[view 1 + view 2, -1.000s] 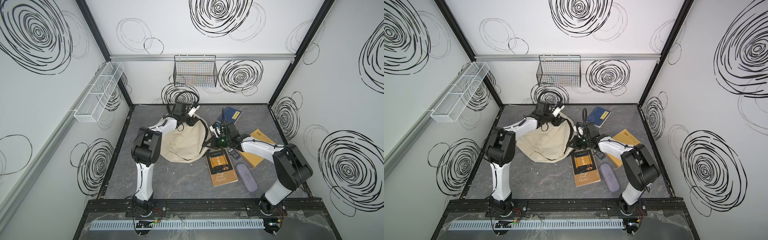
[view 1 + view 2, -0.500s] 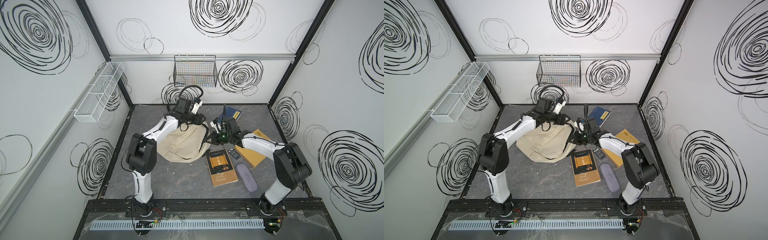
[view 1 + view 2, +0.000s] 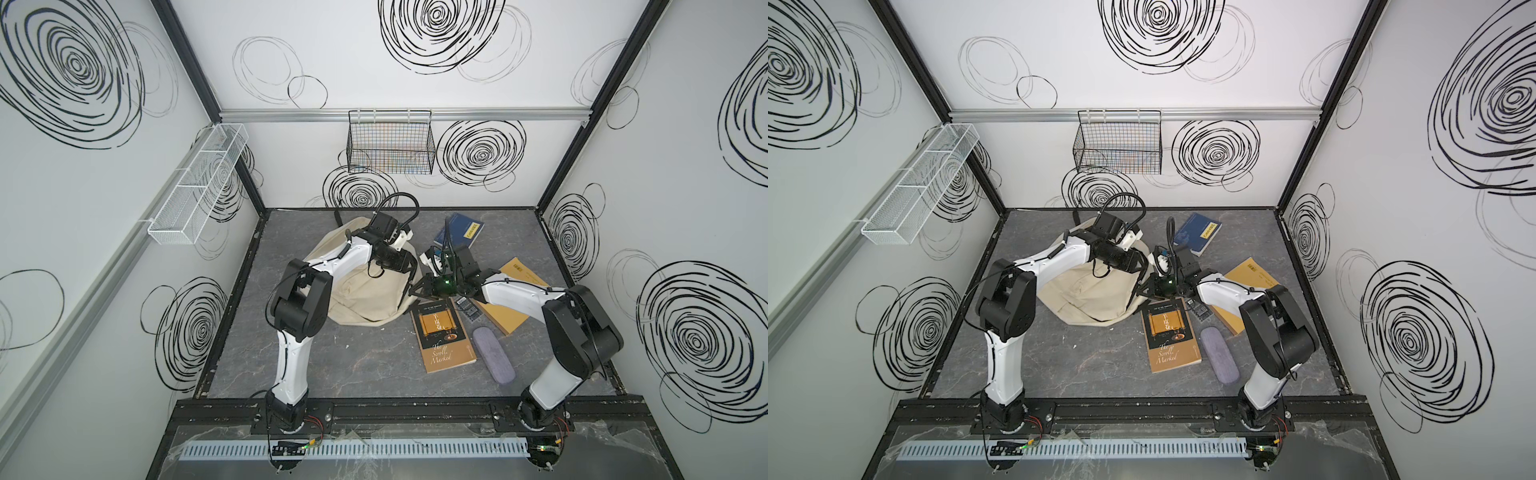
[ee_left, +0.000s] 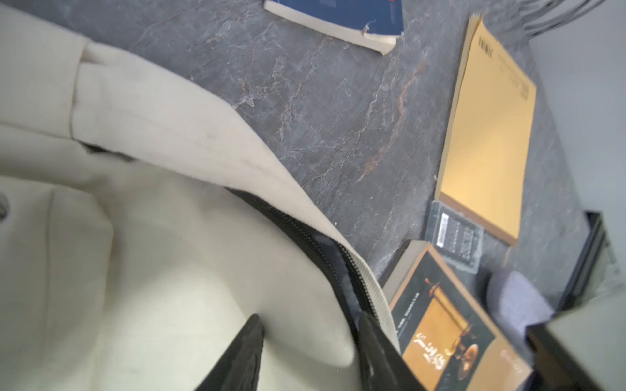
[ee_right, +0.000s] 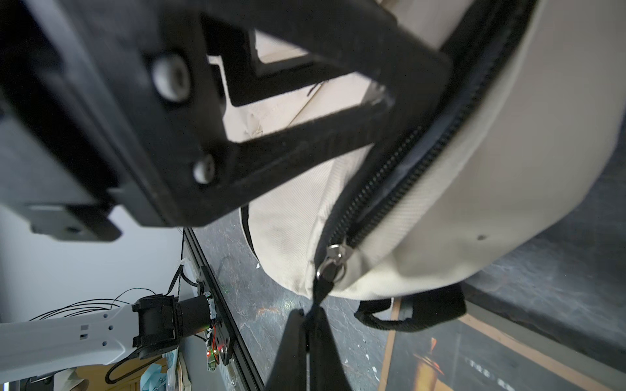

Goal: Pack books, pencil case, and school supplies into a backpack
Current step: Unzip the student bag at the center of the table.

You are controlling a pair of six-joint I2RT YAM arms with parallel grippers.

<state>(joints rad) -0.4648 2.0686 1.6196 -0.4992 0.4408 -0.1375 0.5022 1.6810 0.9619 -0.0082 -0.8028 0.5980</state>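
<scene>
The backpack (image 3: 365,295) lies left of 3 books. The farthest book (image 3: 459,230) is behind and the nearest book (image 3: 442,336) in front. The packet (image 3: 468,308) lies between the nearest and the rightmost book (image 3: 505,319), and the pencil case (image 3: 493,354) lies right of the nearest.

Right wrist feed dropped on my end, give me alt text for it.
The right gripper is shut on the black pull tab of the cream backpack, whose zipper is partly open. The left gripper looms close to the lens against the backpack, and a brown book lies on the grey table.

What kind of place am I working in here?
Most likely a purpose-built robot test cell, not a classroom: white panel walls printed with black swirls, black frame posts at the corners, and a black mounting rail along the front edge.
</scene>
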